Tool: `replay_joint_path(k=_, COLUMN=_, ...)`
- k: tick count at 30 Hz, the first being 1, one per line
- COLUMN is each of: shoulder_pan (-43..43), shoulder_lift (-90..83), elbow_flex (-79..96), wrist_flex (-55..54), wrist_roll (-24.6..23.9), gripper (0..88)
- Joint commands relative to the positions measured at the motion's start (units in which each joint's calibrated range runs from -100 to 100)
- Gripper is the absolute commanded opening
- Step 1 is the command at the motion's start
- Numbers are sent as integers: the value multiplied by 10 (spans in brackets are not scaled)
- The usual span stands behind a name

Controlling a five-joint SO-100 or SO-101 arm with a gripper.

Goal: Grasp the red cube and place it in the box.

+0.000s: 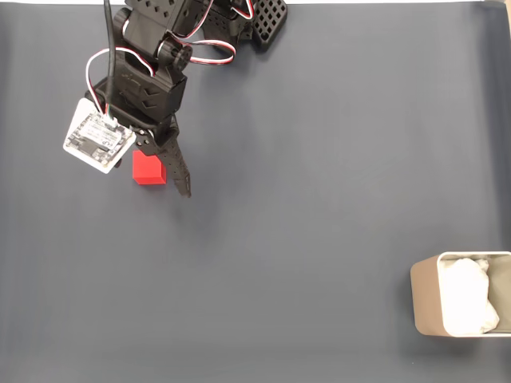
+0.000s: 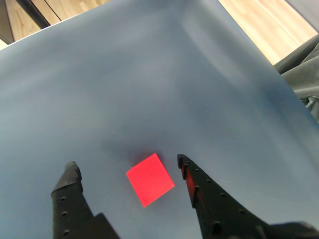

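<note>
The arm's jaws (image 2: 127, 162) stand spread apart and hold nothing; in the wrist view the two dark fingers (image 2: 207, 199) flank the red cube (image 2: 150, 179) with a clear gap on either side, so neither finger touches it. The cube rests flat on the dark blue-grey mat (image 2: 149, 89) covering the counter, turned at an angle to the fingers, so a closure would likely meet corners or skewed faces rather than square faces; judged a minor risk of the cube twisting as the jaws clamp. In the fixed view the gripper (image 1: 164, 179) is in the upper left of the mat, with the red cube (image 1: 148, 168) showing just beside the long black finger (image 1: 179, 171) and partly covered by the wrist camera board (image 1: 97, 136); height above the cube cannot be told from this angle. The straddling stance is consistent with lining up for the grasp, which is not yet made. The box (image 1: 425, 297) sits at the lower right edge of the fixed view, well apart from the cube, its white lining (image 1: 467, 307) visible within and its mouth unobstructed. Task judged at an early stage: grasp pending, transfer across the mat and release into the box all outstanding
</note>
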Motion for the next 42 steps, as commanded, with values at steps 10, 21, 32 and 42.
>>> replay_joint_path(k=10, shoulder_pan=-8, shoulder_lift=-2, elbow_flex=26, wrist_flex=-16, wrist_roll=15, gripper=443)
replay_joint_path(k=21, shoulder_pan=-10, shoulder_lift=-14, elbow_flex=58, wrist_flex=-23, wrist_roll=20, gripper=443)
replay_joint_path(k=32, shoulder_pan=-36, shoulder_lift=-59, elbow_flex=79, wrist_flex=-15, wrist_roll=0, gripper=443)
replay_joint_path(k=42, shoulder_pan=-49, shoulder_lift=-74, elbow_flex=83, wrist_flex=-13, wrist_roll=-7, gripper=443)
